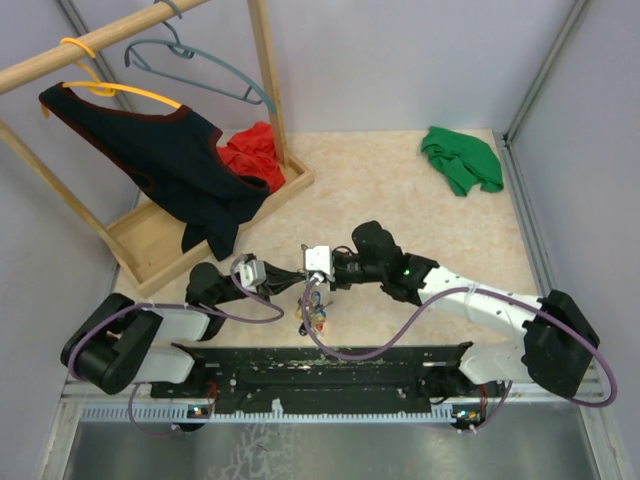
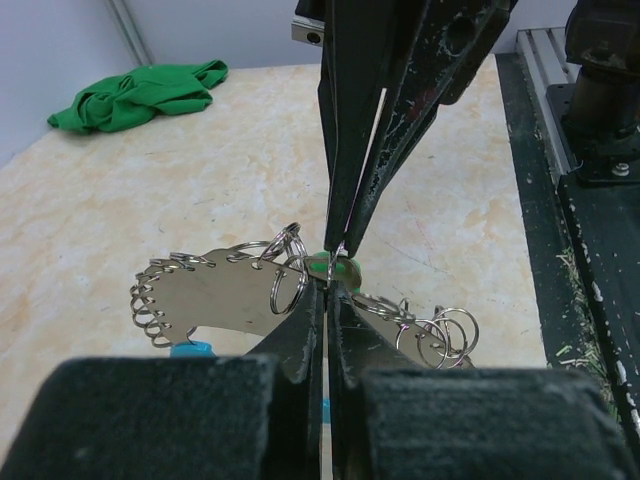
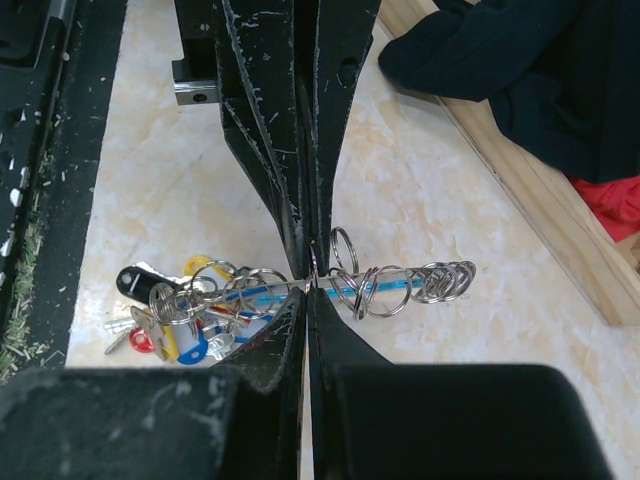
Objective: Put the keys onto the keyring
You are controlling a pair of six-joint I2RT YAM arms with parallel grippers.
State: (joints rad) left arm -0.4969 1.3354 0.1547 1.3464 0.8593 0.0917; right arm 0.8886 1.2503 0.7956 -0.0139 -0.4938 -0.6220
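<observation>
The left gripper (image 2: 325,292) and right gripper (image 3: 308,290) were clenched tip to tip on the keyring (image 3: 400,287), likely to hold it lifted and steady for threading the green key (image 2: 344,268), whose head sat right at their tips.

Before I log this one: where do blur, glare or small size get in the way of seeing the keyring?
Top external: even soft light, but the keyring is too small to resolve. Left wrist: the left gripper is blurred up close; the keyring is sharp, with glare on its metal. Right wrist: the right gripper blurs, the key tags are sharp.
</observation>
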